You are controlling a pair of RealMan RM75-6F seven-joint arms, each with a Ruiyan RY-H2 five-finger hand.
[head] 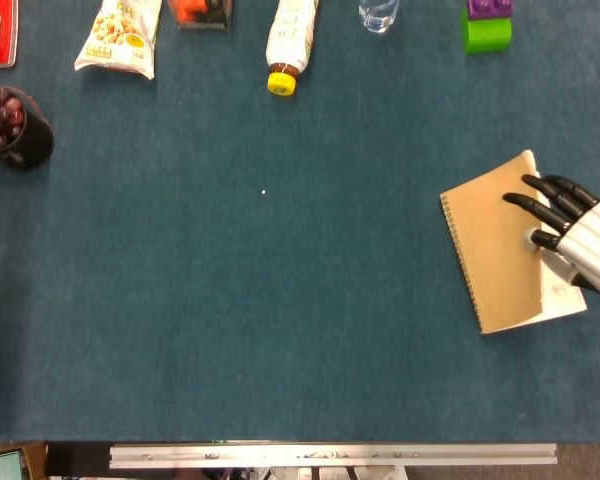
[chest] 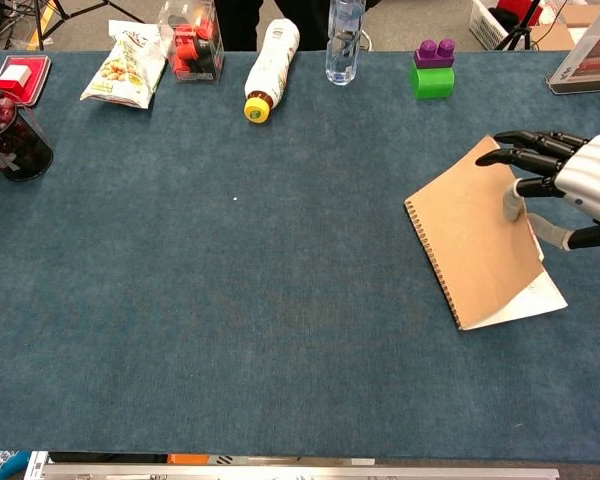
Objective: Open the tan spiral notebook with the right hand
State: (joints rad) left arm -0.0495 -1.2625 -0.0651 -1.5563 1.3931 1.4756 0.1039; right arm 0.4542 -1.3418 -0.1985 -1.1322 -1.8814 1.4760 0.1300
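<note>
Lifting the cover: right hand [chest: 570, 180] pinching the free edge of the notebook [chest: 480, 235] near the table's right side, cover raised a little, needing a swing over toward the spiral next.

A blue felt-like table cover [chest: 280, 330] spans the view. Along its 12 o'clock edge lie a white snack bag [chest: 125, 66], a clear box with red contents [chest: 192, 42], a capped white bottle on its side [chest: 269, 68], a clear water bottle [chest: 345, 40] and a green-and-purple toy block [chest: 433, 69]. Toward 10 o'clock stands a dark cup of grapes [chest: 10, 135], beside a red tray [chest: 20, 77].
</note>
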